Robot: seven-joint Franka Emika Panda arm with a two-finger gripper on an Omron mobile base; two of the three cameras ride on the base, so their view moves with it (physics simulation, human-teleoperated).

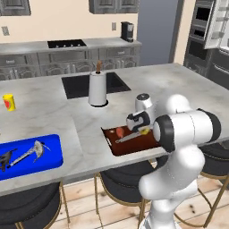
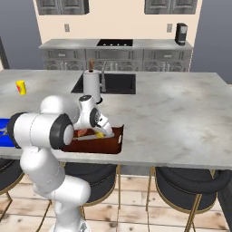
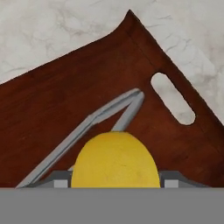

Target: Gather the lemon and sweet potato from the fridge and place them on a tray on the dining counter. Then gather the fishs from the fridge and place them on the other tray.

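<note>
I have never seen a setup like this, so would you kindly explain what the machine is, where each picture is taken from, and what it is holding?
This is a rendered kitchen. The white jointed machine is a robot arm on a driving base. Two pictures come from cameras on that base, behind the arm to its left and right; the third looks along the hand itself. The arm's tool is closed on the lemon, held just over the reddish-brown tray on the dining counter. A sweet potato and a grey metal utensil already lie in that tray. To the left, the blue tray holds silvery items. A paper towel roll stands by the dark sink, and a yellow cup stands further left.
</note>
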